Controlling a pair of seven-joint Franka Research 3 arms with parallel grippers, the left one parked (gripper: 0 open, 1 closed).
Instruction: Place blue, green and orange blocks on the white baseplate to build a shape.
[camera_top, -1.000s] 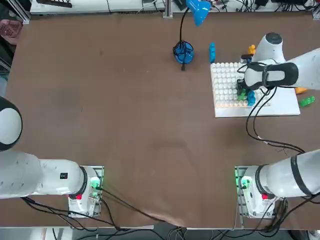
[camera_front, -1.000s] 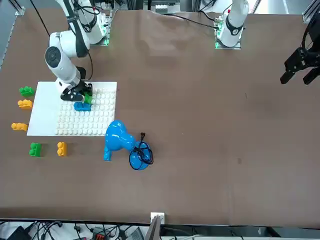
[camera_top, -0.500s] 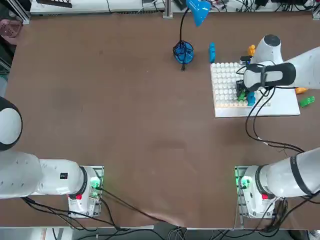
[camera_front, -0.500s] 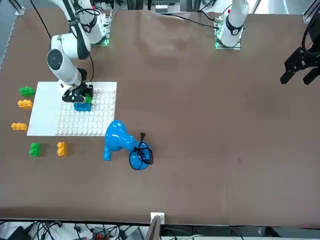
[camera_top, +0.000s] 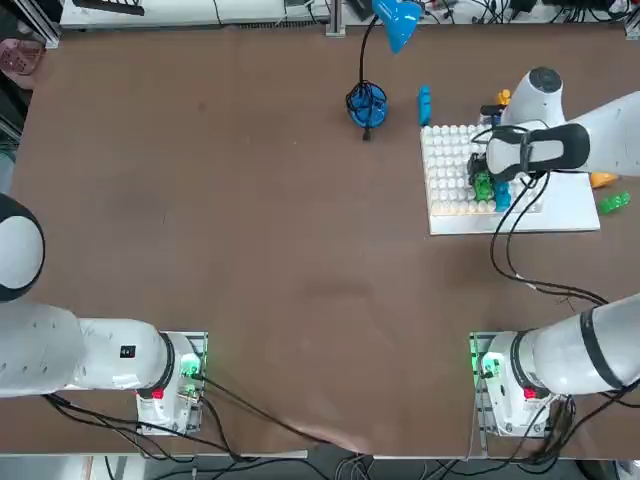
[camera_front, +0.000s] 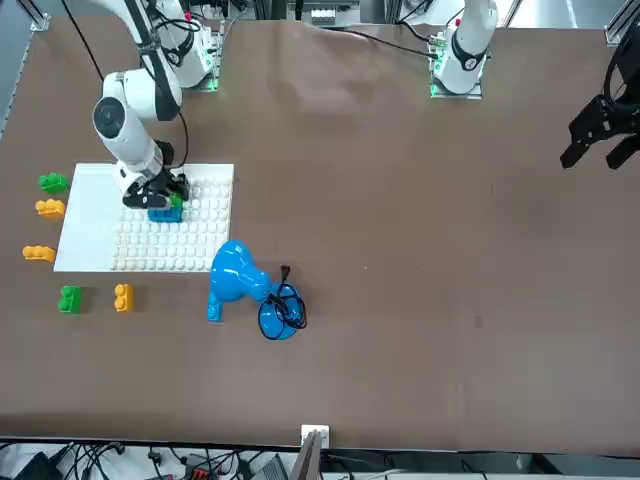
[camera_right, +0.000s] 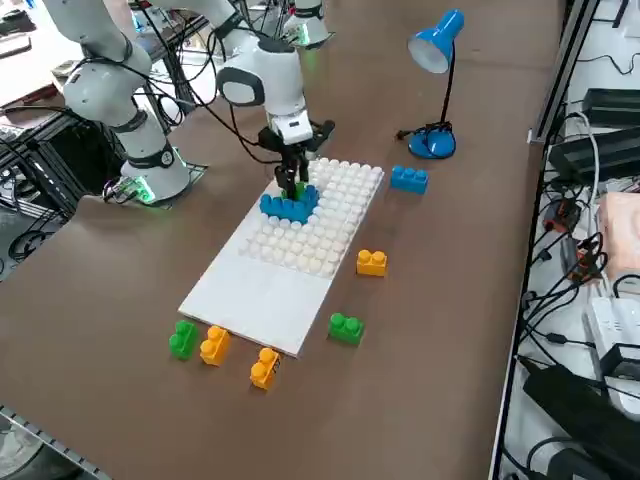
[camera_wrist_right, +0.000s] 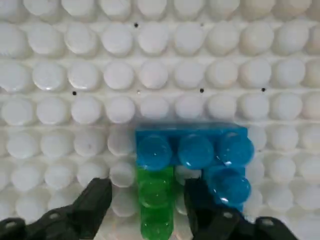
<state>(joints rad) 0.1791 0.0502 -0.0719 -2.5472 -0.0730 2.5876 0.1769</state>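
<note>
Over the white baseplate (camera_wrist_right: 165, 65), right pincer (camera_wrist_right: 149, 202) straddles green block (camera_wrist_right: 156, 202), unclamped.

white studded baseplate (camera_wrist_right: 165, 60), blue block (camera_wrist_right: 192, 147), green block (camera_wrist_right: 156, 202), black fingers (camera_wrist_right: 95, 202)

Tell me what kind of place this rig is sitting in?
Most likely a robotics lab. A large brown table carries the white baseplate, studded bricks and a blue desk lamp; cables and electronics crowd its edge. The right gripper hangs open over a green block.

A brown table (camera_top: 250, 230) carries the white baseplate (camera_top: 560, 210) at upper right, loose bricks (camera_front: 70, 298) around it, and a blue lamp (camera_top: 367, 104).
</note>
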